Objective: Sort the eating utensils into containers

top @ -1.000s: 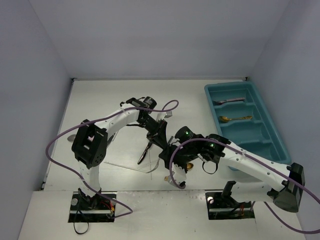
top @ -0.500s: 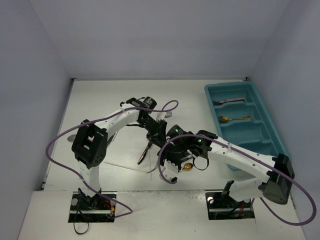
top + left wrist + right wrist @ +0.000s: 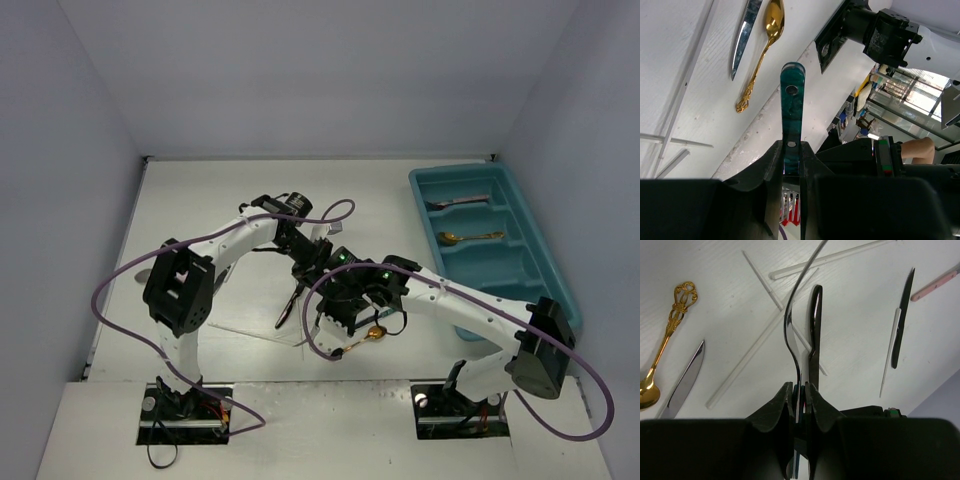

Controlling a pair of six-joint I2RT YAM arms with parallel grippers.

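Note:
My left gripper (image 3: 313, 262) (image 3: 791, 145) is shut on a teal-handled fork (image 3: 791, 100); the handle end sticks out past the fingers and the tines show behind them. My right gripper (image 3: 333, 303) (image 3: 800, 386), close beside it, is shut on a slim curved metal utensil (image 3: 789, 332) seen edge-on, with teal between the pads. A gold spoon (image 3: 375, 333) (image 3: 662, 345) and a silver-bladed knife (image 3: 685, 380) lie on the table below. A dark knife (image 3: 286, 310) (image 3: 902, 320), a pink handle (image 3: 937, 285) and white sticks (image 3: 825, 260) lie around. The teal tray (image 3: 545, 262) stands at the right.
The tray holds a fork (image 3: 458, 203) in its far compartment and a gold spoon (image 3: 470, 237) in the one beside it. A purple cable loops over each arm. Grey walls close in the table on three sides.
My right gripper has moved down a little, close to the left gripper, uncovering more of the gold spoon. The left arm has stayed put with its fork.

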